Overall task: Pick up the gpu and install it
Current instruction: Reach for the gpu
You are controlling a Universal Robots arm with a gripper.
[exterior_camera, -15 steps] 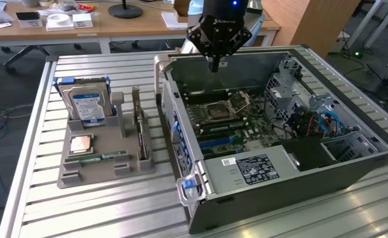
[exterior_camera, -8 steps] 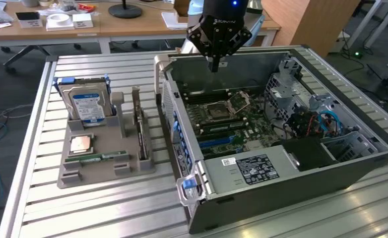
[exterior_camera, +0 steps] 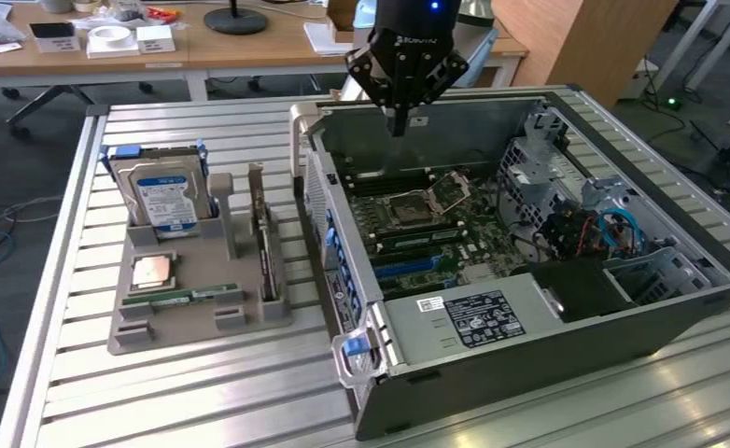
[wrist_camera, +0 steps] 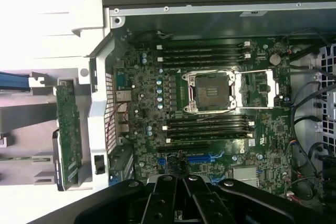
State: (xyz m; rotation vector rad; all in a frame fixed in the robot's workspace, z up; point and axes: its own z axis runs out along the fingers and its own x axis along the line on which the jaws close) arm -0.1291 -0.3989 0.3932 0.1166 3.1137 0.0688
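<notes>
The gpu (exterior_camera: 261,238) looks dark brown-black edge-on, and its board face is green. The hard drive (exterior_camera: 163,198) is silver with a blue-and-white label. The holder (exterior_camera: 216,271) is plain grey. The counter (exterior_camera: 153,401) is pale silver in ridged stripes. The motherboard (exterior_camera: 434,229) is green with black and blue slots. The case (exterior_camera: 589,355) is dark grey, and the jaws are black.
</notes>
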